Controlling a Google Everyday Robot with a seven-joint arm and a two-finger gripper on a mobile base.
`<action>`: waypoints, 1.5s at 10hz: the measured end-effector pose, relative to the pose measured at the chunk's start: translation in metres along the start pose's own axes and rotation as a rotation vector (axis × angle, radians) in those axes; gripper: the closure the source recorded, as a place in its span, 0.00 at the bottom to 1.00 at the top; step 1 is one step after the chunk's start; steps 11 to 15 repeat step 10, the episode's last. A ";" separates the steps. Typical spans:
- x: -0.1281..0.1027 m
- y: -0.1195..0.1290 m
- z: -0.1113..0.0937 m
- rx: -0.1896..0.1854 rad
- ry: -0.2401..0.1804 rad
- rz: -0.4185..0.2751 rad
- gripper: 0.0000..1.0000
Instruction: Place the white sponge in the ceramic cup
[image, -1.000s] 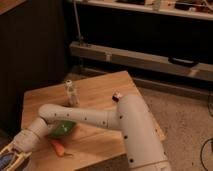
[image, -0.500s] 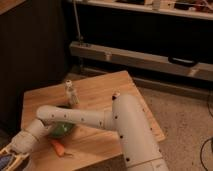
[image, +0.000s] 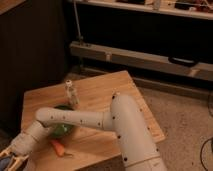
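Hand (image: 11, 156) has barely moved, still raised at the worktop's (image: 110, 92) lower-left corner, apparently holding the white sponge (image: 5, 164); green bowl (image: 62, 127) behind forearm; ceramic cup not visible; placement outstanding

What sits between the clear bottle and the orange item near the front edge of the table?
In the camera view, the green bowl, partly under the arm; the gripper is bottom-left.

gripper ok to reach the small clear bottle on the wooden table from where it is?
Probably yes, but not directly. The gripper hangs off the wooden table's near-left corner, while the small clear bottle stands upright farther back, beside the green bowl, partly behind the arm's forearm.
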 end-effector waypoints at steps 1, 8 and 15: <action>0.001 -0.001 -0.003 0.008 0.008 0.002 1.00; 0.011 0.005 -0.023 0.062 0.011 0.018 0.92; 0.013 0.004 -0.017 0.055 -0.010 0.018 0.68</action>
